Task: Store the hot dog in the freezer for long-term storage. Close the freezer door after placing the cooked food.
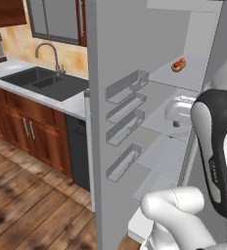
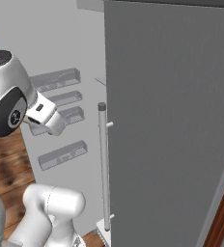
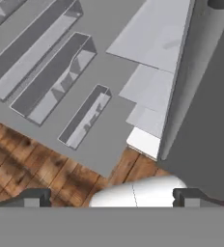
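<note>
Tan hot dog already on upper freezer shelf. My gripper empty, jaws wide, looking down past freezer door bins. Risk: arm elbow sits inside door swing, could jam closing. Bin edges may snag fingers.

Glossy white rounded arm links; black oval joint cover with small white lettering; round dark joint cap with white logo; two small dark end effector fingertips.
</note>
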